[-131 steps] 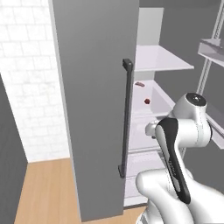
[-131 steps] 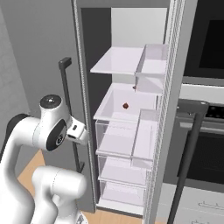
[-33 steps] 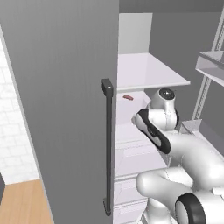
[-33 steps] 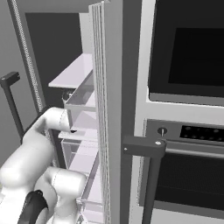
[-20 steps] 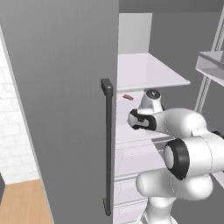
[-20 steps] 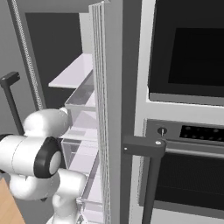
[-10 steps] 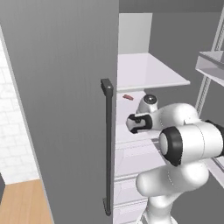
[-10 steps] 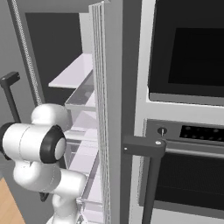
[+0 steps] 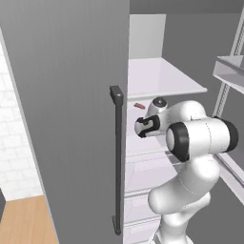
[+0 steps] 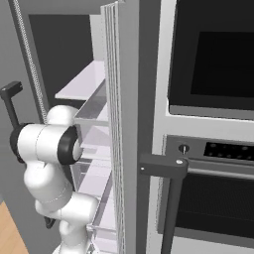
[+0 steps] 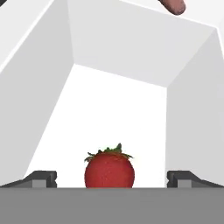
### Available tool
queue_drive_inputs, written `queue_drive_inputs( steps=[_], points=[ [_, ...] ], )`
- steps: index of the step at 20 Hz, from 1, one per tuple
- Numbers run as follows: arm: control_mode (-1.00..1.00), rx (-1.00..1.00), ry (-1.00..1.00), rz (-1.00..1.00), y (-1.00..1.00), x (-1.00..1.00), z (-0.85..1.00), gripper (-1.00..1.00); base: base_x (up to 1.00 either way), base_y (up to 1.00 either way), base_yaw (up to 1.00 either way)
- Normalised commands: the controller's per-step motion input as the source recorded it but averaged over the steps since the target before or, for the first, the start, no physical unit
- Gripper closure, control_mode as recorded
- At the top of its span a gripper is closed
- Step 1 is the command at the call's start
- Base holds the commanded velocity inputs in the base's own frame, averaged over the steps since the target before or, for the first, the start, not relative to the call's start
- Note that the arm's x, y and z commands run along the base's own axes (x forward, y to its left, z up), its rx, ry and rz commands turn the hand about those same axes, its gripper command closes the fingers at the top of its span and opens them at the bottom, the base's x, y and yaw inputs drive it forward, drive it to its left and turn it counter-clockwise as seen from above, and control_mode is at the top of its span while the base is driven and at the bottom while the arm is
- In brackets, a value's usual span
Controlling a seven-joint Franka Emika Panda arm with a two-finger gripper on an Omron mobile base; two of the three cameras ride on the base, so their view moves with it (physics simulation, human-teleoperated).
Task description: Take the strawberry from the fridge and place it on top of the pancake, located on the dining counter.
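1. Since half a second ago, little has been shifted: the arm's wrist is seen slightly further inside the fridge (image 9: pixel 71 119), and the base views are unchanged.
2. The tool (image 11: pixel 111 178) is held wide open, nothing gripped; its two fingertips (image 11: pixel 41 178) stand apart at either side.
3. The strawberry (image 11: pixel 109 168) is seen directly between the fingertips, just ahead of the tool, resting on the white shelf floor (image 11: pixel 109 113).
4. White compartment walls are found to both sides and behind the berry.
5. A dark red-brown piece (image 11: pixel 173 5) lies farther back, beyond the tool.
6. The door's dark handle (image 9: pixel 117 162) stands left of the arm.
7. An oven (image 10: pixel 208 188) is beside the fridge.
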Motion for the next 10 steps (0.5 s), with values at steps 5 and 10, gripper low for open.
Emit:
queue_drive_inputs(
  steps=[5,10],
  points=[
    [-1.00,0.00,0.01,0.00,0.00,0.35,-0.07,-1.00,0.00,0.00,0.00],
    [-1.00,0.00,0.04,0.00,0.00,0.04,-0.22,-1.00,0.00,0.00,0.00]
  ],
)
